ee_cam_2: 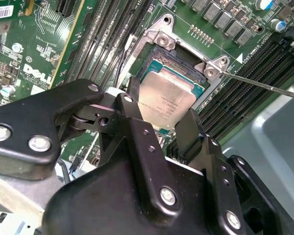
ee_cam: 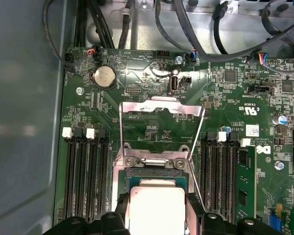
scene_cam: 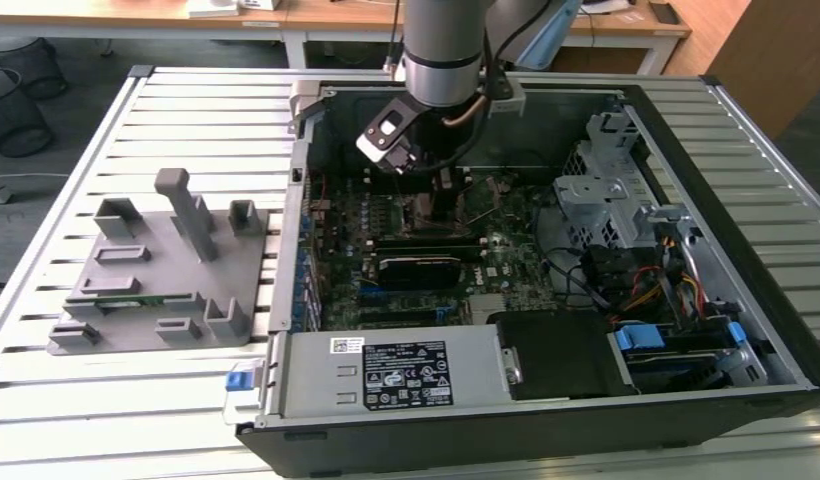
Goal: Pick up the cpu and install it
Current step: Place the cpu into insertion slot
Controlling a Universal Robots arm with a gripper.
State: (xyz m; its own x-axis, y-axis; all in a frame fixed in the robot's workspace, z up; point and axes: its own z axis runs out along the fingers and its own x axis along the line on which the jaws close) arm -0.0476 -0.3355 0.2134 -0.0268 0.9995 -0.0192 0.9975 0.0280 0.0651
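Note:
The cpu point(ee_cam_2: 166, 95), a flat square chip with a silvery top and greenish rim, sits between the two black fingers of my gripper point(ee_cam_2: 161, 108). The fingers press against its opposite edges, so the gripper is shut on it. The chip hangs right over the open socket point(ee_cam_2: 183, 61) on the green motherboard; I cannot tell whether it rests in the socket or hovers just above it. The first wrist view shows the same cpu point(ee_cam: 157, 208) framed by the gripper point(ee_cam: 157, 203). In the exterior view the gripper point(scene_cam: 430, 185) reaches down into the open computer case point(scene_cam: 730, 130).
The socket's metal load plate point(ee_cam: 161, 105) is flipped up, and its thin lever point(ee_cam_2: 264, 85) sticks out sideways. Memory slots point(ee_cam: 85, 171) flank the socket. A black module point(scene_cam: 417, 265) lies nearby. A grey parts fixture point(scene_cam: 157, 270) with a green memory stick point(scene_cam: 117, 290) stands at the exterior view's left.

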